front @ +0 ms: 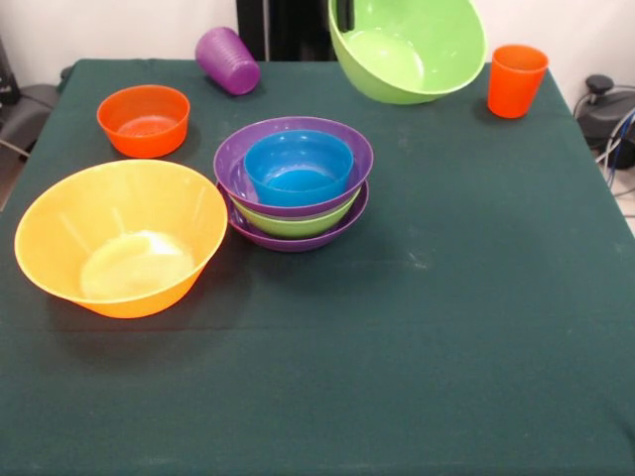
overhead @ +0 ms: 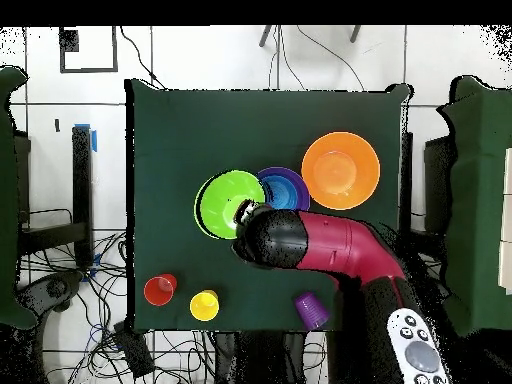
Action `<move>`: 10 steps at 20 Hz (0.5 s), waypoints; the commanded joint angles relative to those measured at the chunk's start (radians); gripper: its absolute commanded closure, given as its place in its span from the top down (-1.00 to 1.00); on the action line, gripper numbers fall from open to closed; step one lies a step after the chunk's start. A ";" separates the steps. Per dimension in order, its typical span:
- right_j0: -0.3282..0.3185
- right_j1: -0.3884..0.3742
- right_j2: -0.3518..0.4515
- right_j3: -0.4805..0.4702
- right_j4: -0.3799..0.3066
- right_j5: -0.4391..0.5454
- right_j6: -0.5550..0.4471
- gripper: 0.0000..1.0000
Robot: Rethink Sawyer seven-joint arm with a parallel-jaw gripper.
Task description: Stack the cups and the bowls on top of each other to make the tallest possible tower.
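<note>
My gripper (front: pixel 343 14) is shut on the rim of a green bowl (front: pixel 407 50) and holds it tilted in the air, beyond and to the right of the tower. The tower (front: pixel 295 183) is a purple bowl, a green bowl, a second purple bowl and a small blue bowl (front: pixel 298 164) nested on top. In the overhead view the green bowl (overhead: pixel 225 203) hangs just left of the tower (overhead: pixel 285 187), with the gripper (overhead: pixel 243 212) at its rim. A very large yellow-orange bowl (front: pixel 121 238) stands left of the tower. A small red-orange bowl (front: pixel 144 119) stands behind it.
A ribbed purple cup (front: pixel 227 59) lies on its side at the far edge. An orange-red cup (front: pixel 517 79) stands upright at the far right. The overhead view also shows a yellow cup (overhead: pixel 204 305) beside the red cup (overhead: pixel 160 290). My arm (overhead: pixel 320 245) reaches over the table's robot side.
</note>
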 commanded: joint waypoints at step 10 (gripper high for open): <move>-0.087 0.087 0.178 -0.166 -0.134 0.157 -0.253 -1.00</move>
